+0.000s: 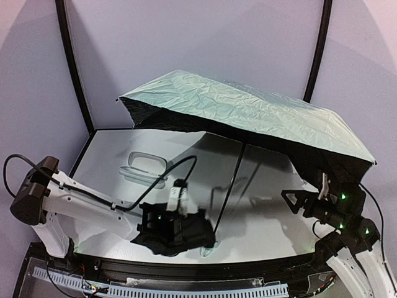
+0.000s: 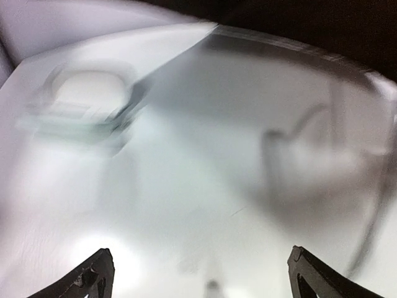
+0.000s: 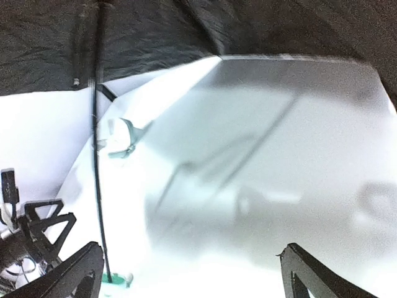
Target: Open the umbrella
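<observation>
The umbrella stands open, its pale mint-green canopy spread over the far and right part of the table, black inner side facing down. Its thin black shaft slants down to the small green handle at the near edge. The shaft and handle also show in the right wrist view, just right of the left finger. My left gripper is open and empty just left of the handle; its view is blurred. My right gripper is open and empty under the canopy's right edge.
The pale rounded-oblong storage case lies on the white table at the far left, also in the left wrist view. A black cable loops over the left arm. Black frame posts stand at the back.
</observation>
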`<state>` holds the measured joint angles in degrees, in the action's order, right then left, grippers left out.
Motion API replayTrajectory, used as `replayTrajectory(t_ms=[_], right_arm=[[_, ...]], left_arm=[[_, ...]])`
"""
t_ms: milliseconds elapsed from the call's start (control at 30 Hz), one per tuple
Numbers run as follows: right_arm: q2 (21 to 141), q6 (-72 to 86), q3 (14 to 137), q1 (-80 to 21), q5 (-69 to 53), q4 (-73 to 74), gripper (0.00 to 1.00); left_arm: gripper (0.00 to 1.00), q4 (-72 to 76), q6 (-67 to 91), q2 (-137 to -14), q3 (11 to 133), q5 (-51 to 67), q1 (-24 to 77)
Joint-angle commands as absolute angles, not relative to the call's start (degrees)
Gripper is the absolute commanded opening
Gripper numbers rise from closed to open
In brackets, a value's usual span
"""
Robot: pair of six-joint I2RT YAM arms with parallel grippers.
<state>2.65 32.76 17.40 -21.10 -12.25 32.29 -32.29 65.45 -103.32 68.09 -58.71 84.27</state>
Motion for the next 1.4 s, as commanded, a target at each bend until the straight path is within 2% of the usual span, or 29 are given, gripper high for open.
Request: replayTrajectory(t_ms=[0, 67, 133, 300, 400, 467, 567, 633, 733, 867, 967, 1033, 1133, 1233, 1300, 1333, 1367], right_arm=[[4.0, 36.9, 17.8, -21.2, -6.2, 38.4, 0.99], [7.5, 35.9, 18.7, -21.2, -3.4, 37.3, 0.99], [10.3, 35.2, 19.9, -21.2, -0.2, 36.3, 0.99], [13.8, 29.8, 22.3, -21.2, 6.7, 31.6, 0.99], [15.8, 28.6, 22.6, -21.2, 13.7, 29.4, 0.99], [18.1, 26.1, 22.1, -21.2, 15.2, 25.6, 0.99], [23.5, 25.0, 22.6, -21.1, 20.7, 21.5, 0.99], [28.0, 21.8, 22.5, -20.9, 24.0, 15.5, 0.99], [35.1, 14.9, 20.9, -19.7, 28.9, 2.4, 0.99], [47.1, 8.3, 19.0, -13.2, 19.8, -14.5, 0.99], [55.8, 4.3, 18.6, -9.4, 15.0, -23.8, 0.99], [62.7, 0.8, 15.4, -8.0, 13.3, -38.1, 0.99], [74.2, -1.9, 11.3, -6.6, 9.4, -59.4, 0.99], [80.3, -3.0, 13.5, -5.2, 7.8, -60.8, 0.99], [88.4, -2.4, 14.9, -3.6, 5.1, -67.7, 0.99], [90.6, -2.5, 15.3, -3.3, 4.4, -69.4, 0.99], [88.9, -2.2, 16.0, -3.0, 3.1, -64.6, 0.99]], left_arm=[[0.99, -67.7, 103.8, -99.3, 65.7, -57.9, 84.7], [0.99, -75.2, 110.7, -97.2, 65.4, -57.3, 83.2], [0.99, -80.2, 111.2, -93.7, 63.9, -55.2, 79.4], [0.99, -77.2, 104.6, -77.2, 56.5, -56.3, 70.0], [0.99, -65.5, 85.0, -62.7, 50.6, -54.5, 61.0], [0.99, -51.9, 70.7, -54.0, 44.1, -48.3, 49.1], [0.99, -43.3, 62.1, -45.4, 39.2, -41.4, 34.9], [0.99, -42.5, 56.8, -45.3, 39.2, -40.9, 27.0], [0.99, -35.7, 47.9, -50.7, 39.8, -40.5, 21.0], [0.99, -26.1, 38.3, -64.0, 39.4, -43.9, 17.9], [0.99, -18.1, 32.2, -67.6, 39.4, -44.8, 15.6], [0.98, -8.8, 24.6, -66.5, 36.1, -46.4, 15.1], [0.99, 13.0, 12.6, -63.6, 28.1, -48.2, 14.8], [0.99, 29.8, 5.9, -63.2, 18.8, -46.8, 13.8], [0.98, 42.5, 5.6, -65.8, 14.0, -46.5, 11.0], [0.98, 43.1, 6.4, -66.4, 13.5, -44.9, 9.7], [0.98, 42.9, 7.1, -66.5, 13.7, -39.8, 8.2]])
